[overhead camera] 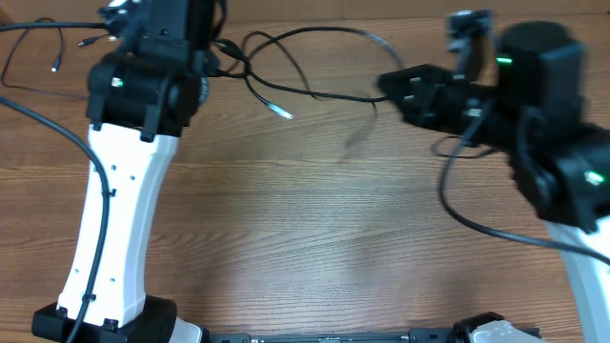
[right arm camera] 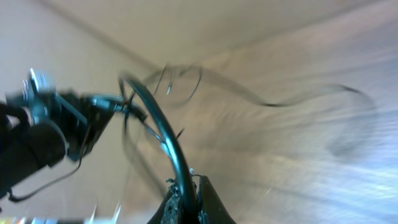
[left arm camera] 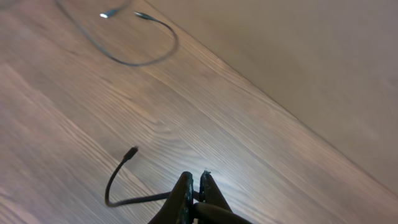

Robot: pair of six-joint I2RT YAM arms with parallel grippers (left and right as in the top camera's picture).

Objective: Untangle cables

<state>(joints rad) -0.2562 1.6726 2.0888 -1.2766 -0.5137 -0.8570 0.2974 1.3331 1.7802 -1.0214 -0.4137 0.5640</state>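
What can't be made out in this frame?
- Left wrist: the cable past the left gripper, cut off by the bottom edge.
- Right wrist: how the cables cross ahead of the right gripper, smeared by motion blur.
- Overhead: the left gripper's fingertips, hidden under its arm.
- Overhead: plug tips at top left, too small.

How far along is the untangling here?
Done: the cables are drawn out into loose loops, not one coil. In hand: the left gripper and right gripper each pinch one, arms apart. Left: cables cross beside the left arm; those crossings need freeing.
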